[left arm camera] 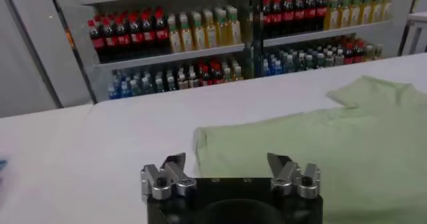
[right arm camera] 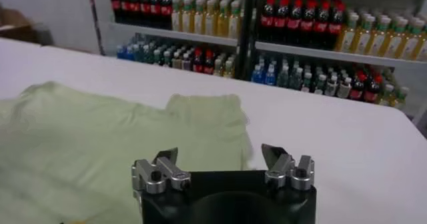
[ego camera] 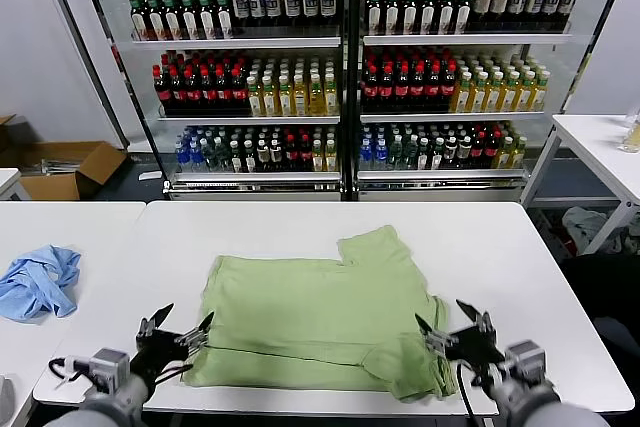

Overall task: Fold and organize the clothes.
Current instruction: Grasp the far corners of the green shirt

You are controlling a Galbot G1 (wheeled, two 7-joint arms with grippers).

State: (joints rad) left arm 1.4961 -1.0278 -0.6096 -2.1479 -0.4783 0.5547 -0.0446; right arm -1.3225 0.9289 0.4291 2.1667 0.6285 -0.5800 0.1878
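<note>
Crumpled light blue garment point(ego camera: 40, 281) out left of the left hand point(ego camera: 177, 326), on a white worktop point(ego camera: 470, 237). Way beyond both hands, glass-door drink shelves point(ego camera: 350, 67) packed with bottles: dark, red, yellow, blue. Open cardboard box point(ego camera: 60, 169) on the floor, far left. Second white table point(ego camera: 600, 147) far right.

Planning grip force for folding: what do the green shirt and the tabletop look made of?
Green shirt: looks like soft matte woven or knit fabric, likely cotton; it drapes flat with gentle creases. Table: smooth white hard surface, probably laminate, slightly glossy. Both are judged by look only.
</note>
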